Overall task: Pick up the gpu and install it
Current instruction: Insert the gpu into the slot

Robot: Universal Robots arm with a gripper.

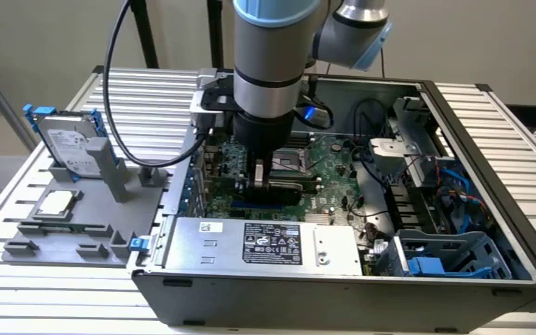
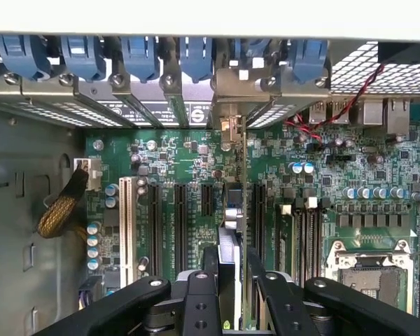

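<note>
The black two-fingered gripper [image 2: 229, 280] at the end of the grey and silver robot arm [image 1: 266, 63] reaches down into the open grey metal computer case [image 1: 491, 230], its fingers closed on the thin flat gpu card [image 2: 232, 231], which they hold on edge between them. In the wrist view the card stands upright over the green motherboard [image 2: 196, 175], in line with the row of long black expansion slots [image 2: 180, 217], its silver metal end bracket [image 2: 227, 133] up against the case's rear wall just under the blue plastic slot clips [image 2: 140, 56]. Whether the card's edge is seated in a slot cannot be told. Beside it on the board lies the square silver CPU socket [image 2: 367, 269].

Inside the case, the exterior view shows a silver power supply with a black label [image 1: 268, 244] along the near wall and a blue plastic drive cage [image 1: 449, 258] at the exterior view's right.

The case rests on a slatted white metal table [image 1: 45, 279]. On the table, at the exterior view's left, a grey plastic fixture [image 1: 72, 230] holds a silver hard drive with blue rails [image 1: 68, 143] standing upright and a small square silver chip [image 1: 56, 204] lying flat. Behind the table are a pale plain wall [image 1: 35, 35] and black stand legs [image 1: 147, 35].
</note>
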